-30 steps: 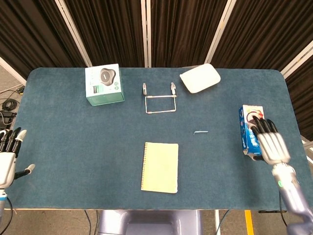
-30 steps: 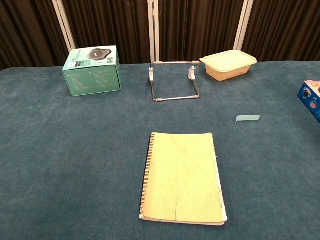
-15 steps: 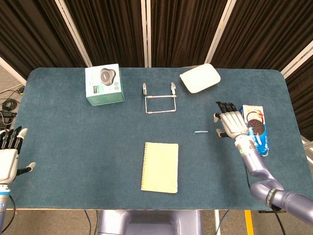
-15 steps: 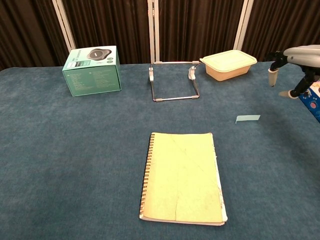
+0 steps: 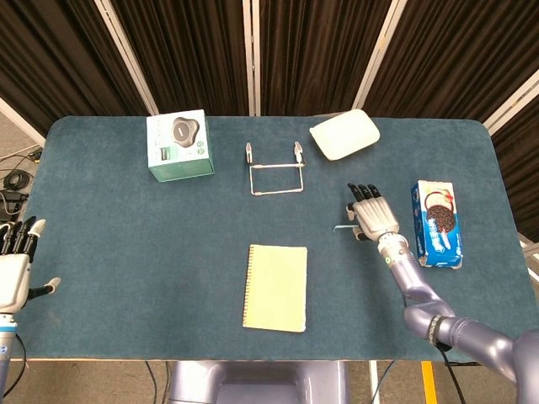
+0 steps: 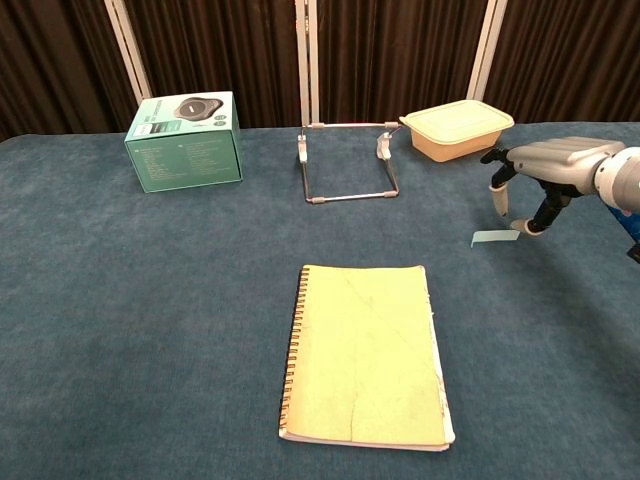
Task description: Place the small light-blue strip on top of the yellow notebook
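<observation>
While your left hand idles at the table's near left corner, its fingers spread and holding nothing, a green box stands far left. You have the yellow notebook flat at the middle, a wire stand and a white lidded container beyond it. Right of the notebook lies the light-blue strip; your right hand hovers over its right end, fingers apart and pointing down, gripping nothing. A blue cookie pack lies far right.

bg: dark curtains w/ white strips | table: blue felt
</observation>
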